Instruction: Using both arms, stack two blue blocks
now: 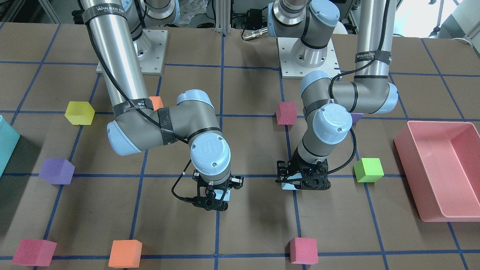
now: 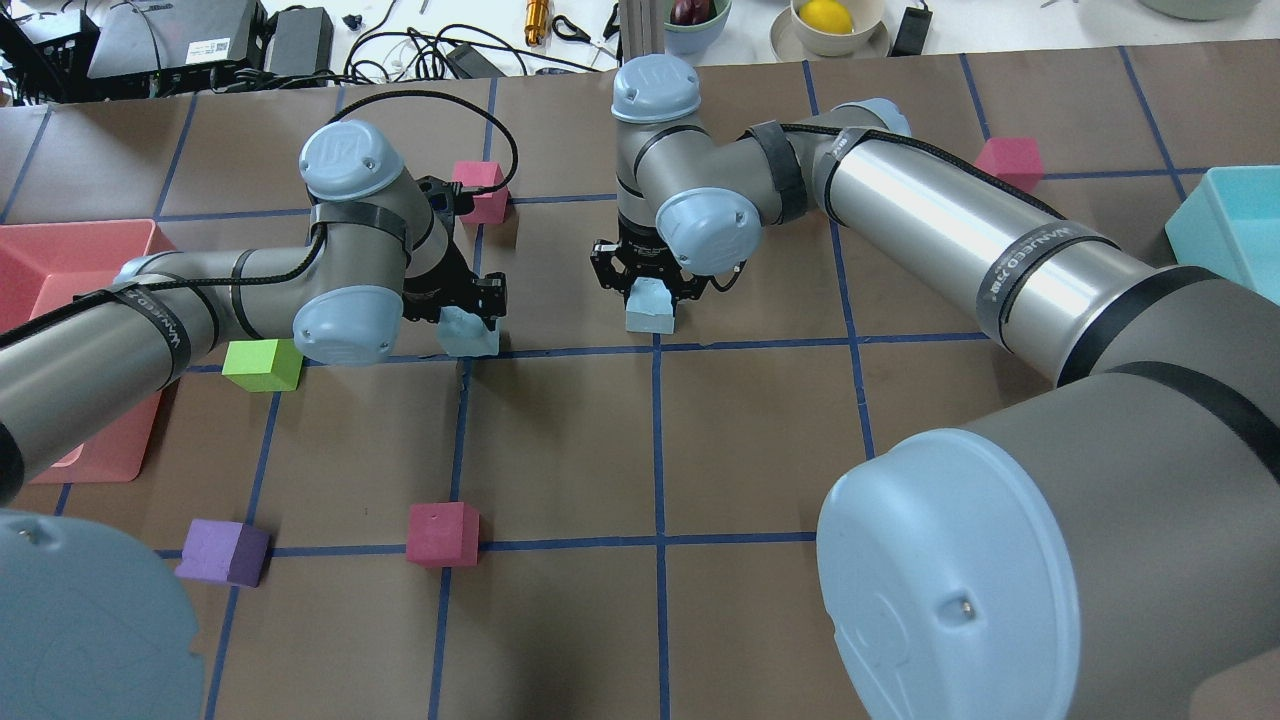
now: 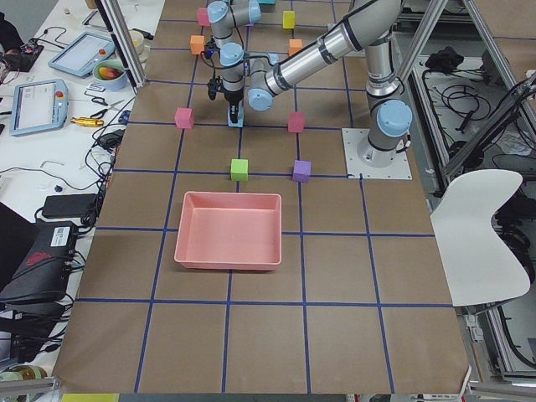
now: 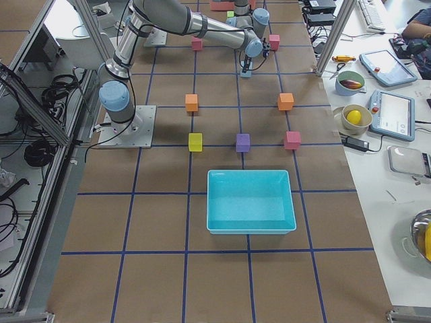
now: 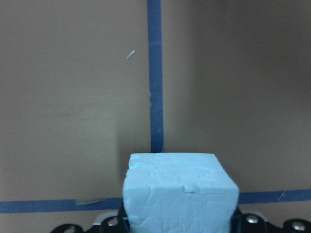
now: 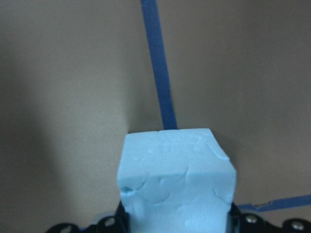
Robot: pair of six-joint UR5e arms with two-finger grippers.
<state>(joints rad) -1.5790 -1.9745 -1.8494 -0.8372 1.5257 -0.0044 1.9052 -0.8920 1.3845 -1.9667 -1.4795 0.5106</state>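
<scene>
Two pale blue blocks sit about one grid cell apart near the table's middle. My left gripper is shut on one blue block; that block fills the bottom of the left wrist view. My right gripper is shut on the other blue block, which shows in the right wrist view. Both grippers point straight down, close to the brown table. I cannot tell whether the blocks touch it. In the front view the left gripper and right gripper mostly hide the blocks.
A green cube and a pink bin lie left of the left gripper. A magenta cube sits just behind it. Another magenta cube and a purple cube lie nearer. A teal bin stands far right.
</scene>
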